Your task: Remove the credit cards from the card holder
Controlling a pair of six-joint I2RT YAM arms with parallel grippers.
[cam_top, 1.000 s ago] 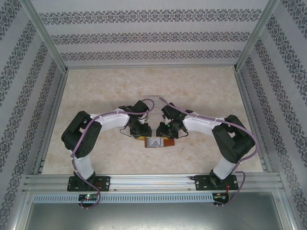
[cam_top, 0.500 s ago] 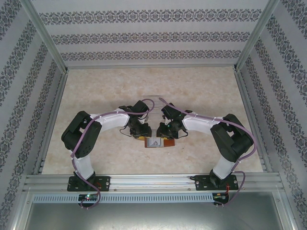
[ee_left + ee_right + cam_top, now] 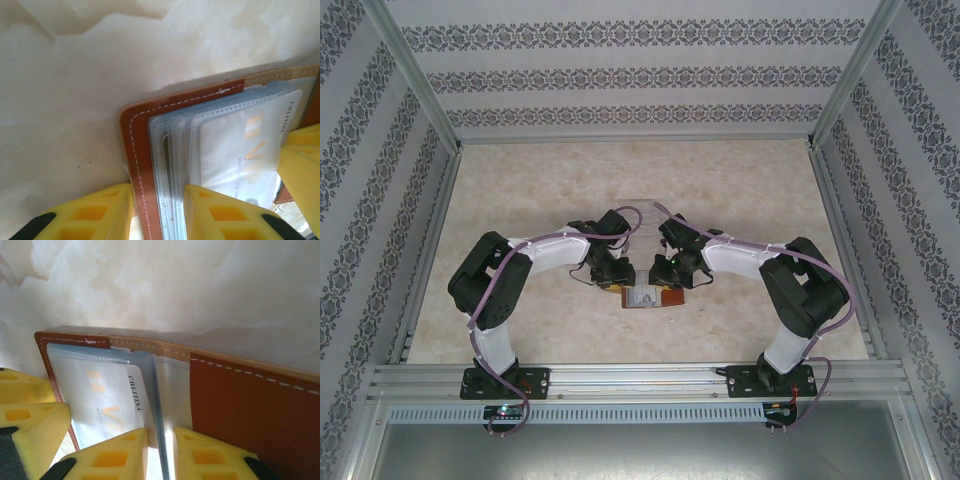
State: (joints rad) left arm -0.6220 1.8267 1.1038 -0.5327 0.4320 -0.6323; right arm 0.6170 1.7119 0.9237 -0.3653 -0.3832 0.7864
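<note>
The reddish-brown card holder (image 3: 645, 297) lies open on the table between both arms. My left gripper (image 3: 157, 215) is part open over the edges of its left cover (image 3: 135, 135) and the stack of bluish-grey sleeves (image 3: 175, 150). A pale credit card (image 3: 240, 150) with faint gold print sits inside the top sleeve. My right gripper (image 3: 160, 455) straddles one upright sleeve leaf (image 3: 152, 390) at the fold, its jaws narrow with thin gaps on both sides. The same card (image 3: 107, 395) lies left of that leaf, and the right cover (image 3: 250, 410) lies flat to its right.
The pale marbled table (image 3: 520, 190) has aluminium rails around it and patterned walls beyond. A faint clear tray (image 3: 642, 200) sits just behind the grippers. The other arm's yellow finger (image 3: 300, 170) shows at the left wrist view's right edge.
The right gripper's jaws have drawn closer together around the upright sleeve leaf. Both arms and the card holder have barely shifted.
</note>
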